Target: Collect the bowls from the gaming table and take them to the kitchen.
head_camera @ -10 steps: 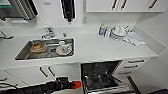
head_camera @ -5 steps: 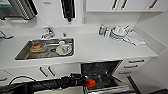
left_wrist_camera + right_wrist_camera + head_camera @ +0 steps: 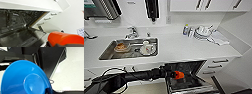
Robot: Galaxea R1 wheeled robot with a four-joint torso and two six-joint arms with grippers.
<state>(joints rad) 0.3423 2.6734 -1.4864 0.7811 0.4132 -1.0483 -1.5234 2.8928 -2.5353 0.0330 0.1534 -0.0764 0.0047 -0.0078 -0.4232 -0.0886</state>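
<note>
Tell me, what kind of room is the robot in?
Most likely a kitchen. There is a steel sink with dishes in it set in a white countertop, white cabinets on the wall, and an open dishwasher below, where the left gripper holds an orange bowl.

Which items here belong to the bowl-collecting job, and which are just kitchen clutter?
Job:
- orange-red bowl at the left pincer, over the open dishwasher
- blue bowl, large in the right wrist view
- white countertop
- sink

Lying about:
- dishes in the sink
- stacked plates
- bottle
- cloth
</note>
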